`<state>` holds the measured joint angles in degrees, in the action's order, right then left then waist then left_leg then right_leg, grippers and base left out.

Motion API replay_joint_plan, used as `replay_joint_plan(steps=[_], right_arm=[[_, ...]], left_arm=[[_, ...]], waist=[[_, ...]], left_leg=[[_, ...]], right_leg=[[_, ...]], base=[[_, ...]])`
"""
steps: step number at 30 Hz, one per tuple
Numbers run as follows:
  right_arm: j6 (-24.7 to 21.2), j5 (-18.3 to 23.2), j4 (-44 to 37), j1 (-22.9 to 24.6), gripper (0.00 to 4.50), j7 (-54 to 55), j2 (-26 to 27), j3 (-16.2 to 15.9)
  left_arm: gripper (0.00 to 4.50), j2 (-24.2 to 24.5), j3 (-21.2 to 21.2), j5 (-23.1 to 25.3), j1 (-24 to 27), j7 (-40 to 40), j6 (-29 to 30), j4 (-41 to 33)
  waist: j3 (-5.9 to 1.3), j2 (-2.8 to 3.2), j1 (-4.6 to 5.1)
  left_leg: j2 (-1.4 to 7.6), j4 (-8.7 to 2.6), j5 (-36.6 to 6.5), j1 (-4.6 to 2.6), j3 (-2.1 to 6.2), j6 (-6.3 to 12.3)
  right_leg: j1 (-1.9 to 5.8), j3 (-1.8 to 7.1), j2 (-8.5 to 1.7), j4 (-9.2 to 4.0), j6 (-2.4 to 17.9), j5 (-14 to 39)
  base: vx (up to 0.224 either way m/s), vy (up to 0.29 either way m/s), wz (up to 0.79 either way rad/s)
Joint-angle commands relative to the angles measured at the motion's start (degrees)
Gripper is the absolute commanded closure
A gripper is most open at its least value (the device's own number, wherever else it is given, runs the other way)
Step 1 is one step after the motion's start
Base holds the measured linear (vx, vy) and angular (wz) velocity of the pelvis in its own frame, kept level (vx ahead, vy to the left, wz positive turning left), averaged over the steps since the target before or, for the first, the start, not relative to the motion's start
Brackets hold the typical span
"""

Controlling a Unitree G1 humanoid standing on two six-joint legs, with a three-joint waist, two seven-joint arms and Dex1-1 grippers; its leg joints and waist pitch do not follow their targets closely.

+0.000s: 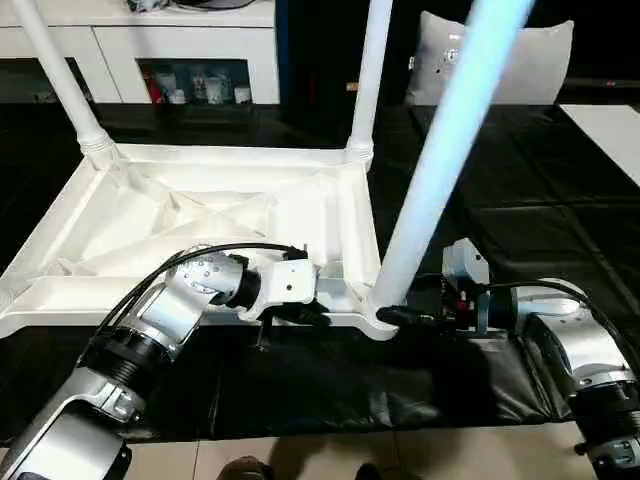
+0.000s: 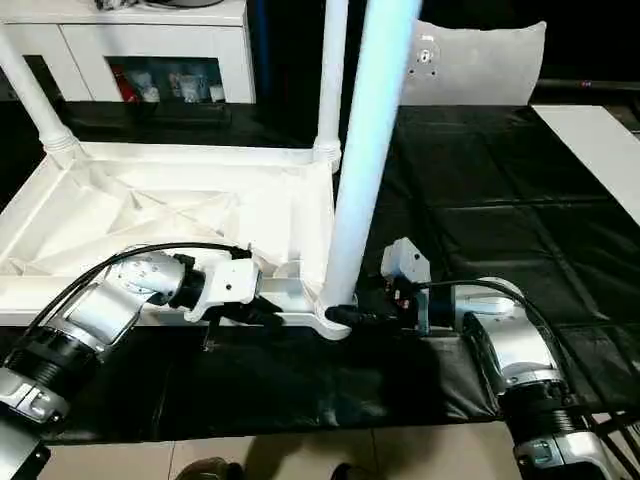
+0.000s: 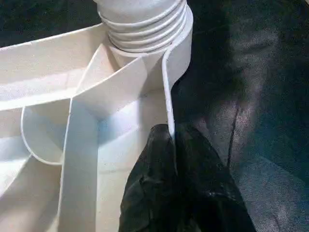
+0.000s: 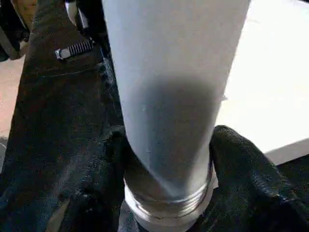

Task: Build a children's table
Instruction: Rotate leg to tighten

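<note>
Your tabletop (image 1: 190, 215) lies ribbed side up on the black-covered work table (image 1: 520, 170), two legs already upright in the far sockets. The third leg (image 1: 440, 150) stands in the near corner socket, directly between your right gripper's (image 4: 166, 159) fingers (image 4: 251, 179), which flank its threaded collar (image 4: 166, 205); whether they press it you cannot tell. Your left gripper (image 3: 173, 145) is pinched shut on the thin rim just beside that socket. Expect light, hollow, smooth plastic (slippery, slightly flexible); hold low at the collar, not the tapered tube.
</note>
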<state>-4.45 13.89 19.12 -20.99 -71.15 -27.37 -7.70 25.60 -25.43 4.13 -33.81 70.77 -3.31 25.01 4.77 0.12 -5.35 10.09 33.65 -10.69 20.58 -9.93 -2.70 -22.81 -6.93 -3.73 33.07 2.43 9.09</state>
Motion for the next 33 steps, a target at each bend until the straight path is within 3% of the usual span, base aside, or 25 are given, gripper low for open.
replay_joint_plan(steps=[1, 4, 6, 8, 9, 10, 11, 12, 14, 15, 17, 18, 19, 20, 21, 22, 23, 24, 25, 26, 27, 28, 29, 31, 33], right_arm=[[-1.6, 0.0, -1.6, 1.0, 2.14, 0.1, 0.6, -1.1], [-2.5, 0.3, -2.3, 1.5, 2.31, 0.7, 1.1, -1.2], [-6.2, 1.4, -4.3, 2.6, 2.37, 4.0, 2.9, -0.9], [-7.1, 1.5, -4.7, 2.8, 2.42, 5.0, 3.5, -0.8], [-9.3, 1.6, -5.5, 3.2, 2.45, 7.8, 4.8, -0.6], [-10.8, 1.3, -5.8, 3.3, 2.46, 10.0, 5.8, -0.5], [-12.8, 0.5, -6.0, 3.4, 2.46, 13.6, 7.5, -0.4], [-12.8, 0.5, -6.0, 3.3, 2.47, 13.9, 7.7, -0.4], [-13.0, 0.1, -6.0, 3.3, 2.48, 17.0, 9.8, 0.0], [-14.2, 0.0, -5.9, 2.9, 2.48, 19.3, 11.2, 0.5], [-16.8, -0.2, -5.9, 2.0, 2.48, 25.1, 14.4, 1.7], [-18.5, -0.4, -5.7, 1.3, 2.48, 28.7, 16.3, 2.4], [-18.5, -0.4, -5.7, 1.3, 2.48, 28.7, 16.3, 2.4], [-20.3, -0.9, -5.3, 0.7, 2.48, 32.4, 17.8, 3.1], [-21.5, -1.2, -5.1, 0.3, 2.48, 34.7, 18.8, 3.5], [-22.6, -1.9, -3.3, -0.9, 2.48, 39.2, 20.7, 4.8], [-23.1, -2.5, -1.4, -2.1, 2.48, 43.1, 22.4, 6.1], [-22.8, -2.6, 0.4, -3.0, 2.48, 45.8, 23.7, 7.2], [-22.0, -2.9, 1.6, -3.6, 2.48, 47.8, 24.5, 8.0], [-21.3, -2.9, 1.9, -3.7, 2.48, 47.9, 24.7, 8.0], [-20.0, -2.9, 2.4, -3.8, 2.13, 47.7, 24.9, 8.1], [-18.5, -3.0, 2.6, -3.7, 1.92, 47.6, 25.0, 8.3], [-17.0, -3.4, 2.8, -3.6, 1.79, 47.8, 25.1, 8.4], [-16.8, -3.3, 2.1, -3.3, 1.76, 47.6, 25.2, 9.0], [-15.6, -3.5, 0.8, -2.7, 1.57, 46.4, 24.3, 8.9]], left_arm=[[4.5, 0.4, -2.5, 2.3, 0.5, 1.7, -0.1, 1.3], [4.5, 0.2, -2.3, 2.2, 0.6, 1.3, 0.5, 1.4], [4.5, -1.1, -0.9, 0.8, 1.0, -0.5, 3.6, 0.6], [4.5, -1.6, -0.5, 0.4, 1.2, -1.1, 4.5, 0.2], [4.5, -2.7, 0.3, -0.2, 1.5, -2.7, 6.5, -0.6], [4.5, -3.7, 0.9, -0.5, 1.7, -4.5, 8.1, -1.4], [4.5, -5.5, 1.9, -0.9, 2.3, -7.5, 11.5, -2.8], [4.5, -5.7, 2.0, -0.9, 2.3, -7.9, 11.8, -3.0], [4.5, -7.8, 2.9, -1.4, 2.7, -10.9, 15.2, -4.6], [4.5, -9.4, 3.5, -1.6, 2.7, -13.0, 17.5, -5.3], [4.5, -13.2, 5.0, -2.0, 2.5, -17.4, 22.8, -6.8], [4.5, -15.3, 5.9, -2.3, 2.1, -19.9, 25.3, -7.2], [4.5, -15.3, 5.9, -2.3, 2.1, -19.9, 25.3, -7.2], [4.5, -16.9, 6.3, -2.1, 1.7, -21.9, 26.9, -7.5], [4.5, -17.9, 6.6, -1.9, 1.5, -23.1, 27.8, -7.7], [4.5, -19.9, 7.2, -1.2, 0.6, -26.1, 28.6, -6.9], [4.5, -21.8, 8.0, -0.7, -0.3, -29.3, 28.9, -5.9], [4.5, -23.1, 8.7, -0.3, -1.0, -31.5, 29.1, -5.0], [4.5, -23.9, 9.0, 0.1, -1.6, -33.0, 29.3, -4.4], [4.5, -23.9, 9.0, 0.4, -1.8, -33.5, 29.2, -4.1], [4.5, -23.9, 9.0, 1.0, -2.1, -34.3, 28.9, -3.7], [4.5, -23.5, 8.9, 1.6, -2.3, -34.6, 28.8, -3.5], [4.5, -22.9, 8.7, 2.0, -2.4, -34.5, 29.0, -3.6], [4.5, -21.9, 8.5, 2.6, -2.3, -34.2, 29.6, -4.2], [4.5, -20.2, 7.7, 3.5, -2.1, -33.3, 28.9, -4.2]], waist=[[-4.0, -0.47, -0.13], [-4.1, -0.47, -0.14], [-4.0, -0.26, -0.08], [-3.87, -0.29, -0.05], [-3.57, -0.1, 0.13], [-3.42, -0.31, 0.3], [-3.29, -0.04, 0.55], [-3.16, -0.14, 0.79], [-2.71, -0.07, 1.45], [-2.73, -0.13, 1.71], [-2.61, 0.41, 2.85], [-2.5, 1.2, 4.43], [-2.34, 1.85, 4.47], [-2.26, 2.27, 4.41], [-2.35, 1.76, 4.19], [-2.11, -0.06, 4.13], [-2.58, -1.53, 4.6], [-2.58, -2.02, 3.46], [-3.16, -1.83, 2.46], [-3.12, -1.35, 2.16], [-3.67, -0.38, 2.17], [-3.83, 0.15, 2.56], [-3.78, -0.13, 2.9], [-3.66, -0.25, 2.85], [-3.59, -0.27, 2.71]], left_leg=[[3.55, -3.7, -10.5, -0.37, 1.14, 4.69], [3.52, -3.76, -11.1, -0.53, 1.21, 4.14], [3.6, -3.91, -11.7, -0.64, 1.26, 3.76], [3.64, -3.97, -12.6, -0.83, 1.32, 3.45], [3.6, -4.1, -14.4, -1.05, 1.36, 2.88], [3.3, -4.03, -16.2, -1.3, 1.46, 2.35], [3.24, -4.0, -17.4, -1.52, 1.6, 1.61], [3.19, -4.0, -17.9, -1.49, 1.65, 1.3], [2.55, -3.47, -21.6, -2.5, 1.86, 0.51], [2.53, -3.37, -22.4, -2.66, 1.97, 0.41], [3.13, -3.71, -26.0, -2.88, 2.57, 0.17], [5.07, -5.23, -33.5, -2.22, 3.84, -0.63], [6.36, -6.75, -37.6, -1.3, 4.5, -1.12], [7.94, -8.82, -42.3, -0.19, 5.03, -2.05], [8.3, -11.05, -46.8, -0.01, 4.65, -3.25], [4.08, -7.8, -43.6, -2.98, 2.9, -4.86], [1.73, -4.74, -35.6, -3.05, 2.71, -3.76], [-0.49, -0.1, -18.6, -3.03, 1.7, -0.42], [-0.02, -0.68, -8.8, -0.41, 2.2, 1.27], [0.62, -2.06, -7.3, 0.89, 2.5, 1.41], [1.88, -3.67, -8.0, 1.17, 2.9, 1.17], [3.06, -4.04, -10.6, 0.31, 3.25, 1.07], [3.29, -4.23, -12.7, 0.24, 3.09, 1.62], [2.87, -4.12, -13.8, 0.36, 2.7, 2.46], [2.82, -4.03, -12.9, 0.28, 2.46, 3.02]], right_leg=[[3.2, 3.72, -5.78, -4.76, 7.4, 23.1], [3.21, 3.71, -5.85, -4.92, 6.7, 24.5], [3.18, 3.73, -5.74, -4.99, 6.7, 24.6], [3.05, 3.64, -5.87, -5.26, 6.6, 25.9], [2.94, 3.57, -5.92, -5.65, 6.3, 28.5], [2.84, 3.28, -5.94, -6.18, 5.0, 32.2], [2.78, 3.08, -5.99, -6.46, 4.1, 34.7], [2.73, 2.92, -5.93, -6.66, 3.7, 35.8], [2.14, 1.68, -5.88, -8.33, 0.4, 42.3], [2.25, 1.28, -5.89, -8.55, -0.2, 42.9], [2.71, -0.31, -5.56, -9.26, -1.4, 41.8], [4.42, -1.75, -5.39, -8.04, -1.3, 35.5], [5.39, -1.36, -5.07, -5.89, -0.7, 31.6], [6.6, -0.24, -4.61, -1.54, 0.6, 24.9], [6.03, 1.94, -4.05, 3.05, 2.2, 12.4], [2.13, 3.86, -5.04, -1.98, 3.8, 22.8], [1.62, 3.91, -6.94, -5.32, 2.7, 34.7], [0.78, 3.96, -8.82, -8.49, -1.1, 51.3], [3.41, 4.26, -9.63, -7.63, -2.5, 51.5], [3.95, 3.76, -8.71, -6.83, -2.2, 47.5], [3.74, 3.1, -6.75, -5.92, -0.6, 36.8], [2.92, 3.28, -5.92, -4.95, 3.0, 26.3], [3.06, 3.47, -5.82, -4.44, 5.8, 21.3], [3.3, 3.61, -6.03, -4.54, 7.7, 21.5], [3.29, 3.78, -6.16, -4.67, 8.2, 21.6]], base=[[0.0, 0.0, 0.0], [0.0, 0.0, 0.0], [0.0, 0.0, 0.0], [0.0, 0.0, 0.0], [0.0, 0.0, 0.0], [0.0, 0.0, 0.0], [0.0, 0.0, 0.0], [0.0, 0.0, 0.0], [0.0, 0.0, 0.0], [0.0, 0.0, 0.0], [-0.016, 0.028, -0.03], [-0.031, 0.056, -0.06], [-0.032, 0.065, -0.09], [-0.067, 0.044, -0.12], [-0.067, 0.044, -0.12], [0.0, 0.0, 0.0], [0.0, 0.0, 0.0], [0.042, -0.061, -0.14], [0.014, -0.051, -0.21], [0.024, -0.019, -0.26], [0.0, 0.0, 0.0], [0.0, 0.0, 0.0], [0.0, 0.0, 0.0], [0.0, 0.0, 0.0], [0.0, 0.0, 0.0]])
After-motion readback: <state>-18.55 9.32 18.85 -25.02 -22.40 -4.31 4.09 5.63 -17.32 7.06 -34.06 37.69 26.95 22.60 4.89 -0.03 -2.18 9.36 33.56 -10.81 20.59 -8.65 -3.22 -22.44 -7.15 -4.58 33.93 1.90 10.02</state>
